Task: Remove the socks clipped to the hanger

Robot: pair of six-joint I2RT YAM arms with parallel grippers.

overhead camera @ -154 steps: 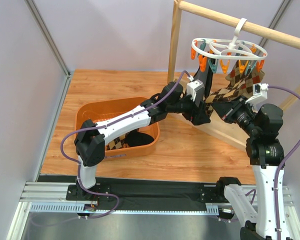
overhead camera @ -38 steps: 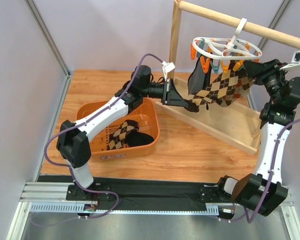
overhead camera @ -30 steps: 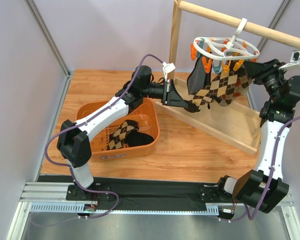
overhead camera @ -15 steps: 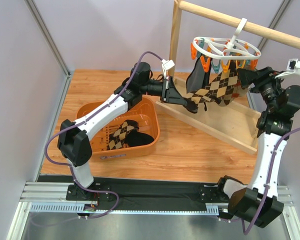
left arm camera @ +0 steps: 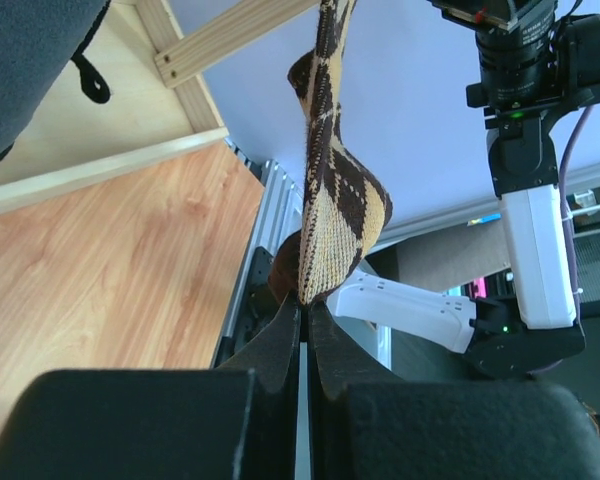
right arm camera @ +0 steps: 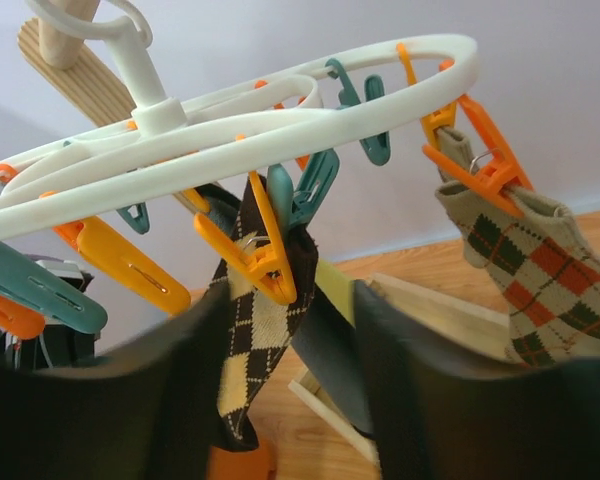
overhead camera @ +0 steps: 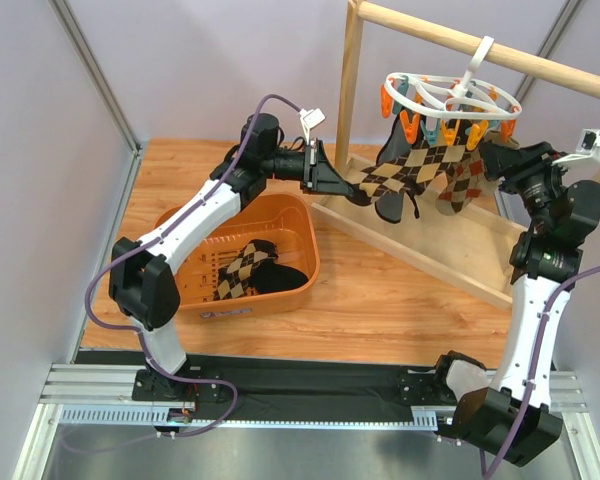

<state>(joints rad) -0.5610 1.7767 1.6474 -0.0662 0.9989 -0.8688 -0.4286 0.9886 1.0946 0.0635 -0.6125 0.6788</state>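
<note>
The white ring hanger [overhead camera: 450, 95] hangs by its hook from the wooden rail, with socks clipped under it. My left gripper [overhead camera: 352, 187] is shut on the toe of a brown-and-tan argyle sock [overhead camera: 395, 172], which it holds stretched out to the left of its clip. The left wrist view shows that sock [left arm camera: 335, 200] pinched at the gripper [left arm camera: 305, 305]. My right gripper [right arm camera: 295, 350] is open below the hanger [right arm camera: 280, 90]. Its fingers [right arm camera: 430, 380] straddle an orange clip [right arm camera: 265, 265] that holds a dark argyle sock [right arm camera: 250, 350]. Another argyle sock [right arm camera: 540, 280] hangs to the right.
An orange basket [overhead camera: 170, 225] at the left holds several socks, argyle and black. The wooden frame's post [overhead camera: 350, 90], rail [overhead camera: 540, 65] and base board [overhead camera: 430, 240] stand around the hanger. A dark sock [overhead camera: 390, 205] hangs under the stretched one. Grey walls close both sides.
My left arm has drawn back to the left, stretching the argyle sock farther from the hanger. The right gripper has moved up and to the right, and the hanger has levelled a little.
</note>
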